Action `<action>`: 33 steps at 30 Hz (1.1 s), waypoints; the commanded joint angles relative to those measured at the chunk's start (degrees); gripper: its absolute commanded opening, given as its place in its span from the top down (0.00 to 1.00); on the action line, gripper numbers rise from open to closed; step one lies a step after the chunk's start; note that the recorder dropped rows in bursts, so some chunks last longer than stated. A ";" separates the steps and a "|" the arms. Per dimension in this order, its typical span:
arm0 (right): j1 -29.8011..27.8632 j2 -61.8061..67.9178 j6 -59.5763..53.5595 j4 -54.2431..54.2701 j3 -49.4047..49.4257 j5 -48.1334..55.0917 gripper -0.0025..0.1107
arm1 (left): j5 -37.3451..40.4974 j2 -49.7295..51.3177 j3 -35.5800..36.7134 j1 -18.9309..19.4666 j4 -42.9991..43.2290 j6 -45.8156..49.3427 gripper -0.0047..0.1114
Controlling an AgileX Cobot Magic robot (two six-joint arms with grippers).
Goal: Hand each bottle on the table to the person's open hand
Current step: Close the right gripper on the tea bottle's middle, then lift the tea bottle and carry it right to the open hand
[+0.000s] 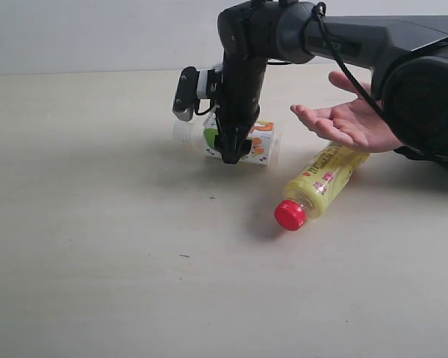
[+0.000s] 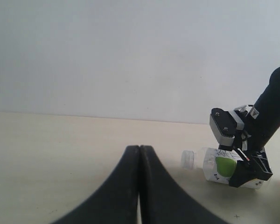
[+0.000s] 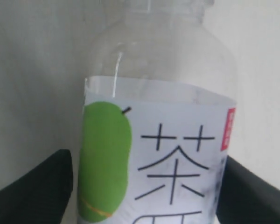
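The apple-label bottle [image 1: 263, 143] lies on its side toward the far edge of the tabletop [image 1: 97, 261]. The right gripper [image 1: 231, 155] straddles its label, jaws wide; the left gripper [image 2: 140, 186] is closed and empty. The bottle is probably light, thin-walled and slippery, so squeeze it gently mid-label.

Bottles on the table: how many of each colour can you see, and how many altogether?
White-label bottle with green apple: 1
Yellow bottle with red cap: 1
Total: 2 bottles
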 commanded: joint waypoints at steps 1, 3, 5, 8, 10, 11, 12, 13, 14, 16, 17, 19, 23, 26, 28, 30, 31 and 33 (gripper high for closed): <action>0.16 -0.08 -0.39 -0.17 -0.38 0.14 0.48 | -0.52 -0.37 0.04 -0.33 -0.19 0.05 0.96; 0.16 -0.08 -0.39 -0.05 -0.38 0.14 0.61 | -0.52 -0.37 0.04 -0.33 -0.19 0.05 0.96; 0.16 -0.08 -0.39 -0.05 -0.38 0.14 0.76 | -0.52 -0.37 0.04 -0.33 -0.19 0.05 0.96; 0.16 -0.08 -0.39 -0.05 -0.38 0.03 0.94 | -0.52 -0.37 0.04 -0.33 -0.19 0.05 0.96; 0.16 -0.08 -0.28 -0.05 -0.38 -0.09 0.98 | -0.52 -0.37 0.04 -0.33 -0.19 0.05 0.96; 0.16 -0.21 -0.28 -0.05 -0.38 -0.09 0.98 | -0.52 -0.37 0.04 -0.33 -0.19 0.05 0.96; 0.16 -0.45 0.41 -0.05 -0.38 -0.09 0.98 | -0.52 -0.37 0.04 -0.33 -0.19 0.05 0.96; 0.16 -1.02 1.33 -0.05 -0.38 -0.09 0.98 | -0.52 -0.37 0.04 -0.33 -0.19 0.05 0.96; 0.16 -1.73 2.31 -0.05 -0.38 -0.09 0.98 | -0.52 -0.37 0.04 -0.33 -0.19 0.05 0.96; 0.16 -3.24 4.43 -0.23 -0.38 -0.32 0.98 | -0.52 -0.37 0.04 -0.33 -0.19 0.05 0.96; 0.16 -4.22 6.27 -0.23 -0.38 -0.49 0.98 | -0.52 -0.37 0.04 -0.33 -0.19 0.05 0.96; 0.16 -6.39 10.04 -0.23 -0.38 -0.58 0.98 | -0.52 -0.37 0.04 -0.33 -0.19 0.05 0.96; 0.16 -10.91 16.60 -0.02 -0.38 -0.72 0.98 | -0.52 -0.37 0.04 -0.33 -0.19 0.05 0.96; 0.16 -14.34 21.23 0.89 -0.38 -0.12 0.98 | -0.52 -0.37 0.04 -0.33 -0.19 0.05 0.96; 0.16 -16.57 24.23 1.01 -0.38 1.21 0.98 | -0.52 -0.37 0.04 -0.33 -0.19 0.05 0.96; 0.04 -18.90 27.34 1.01 -0.38 3.45 0.98 | -0.52 -0.37 0.04 -0.33 -0.19 0.05 0.96; -0.08 -20.07 28.76 1.01 -0.28 4.49 0.98 | -0.52 -0.37 0.04 -0.33 -0.19 0.05 0.96; -0.96 -22.99 31.55 1.01 0.99 5.21 0.98 | -0.52 -0.37 0.04 -0.33 -0.19 0.05 0.96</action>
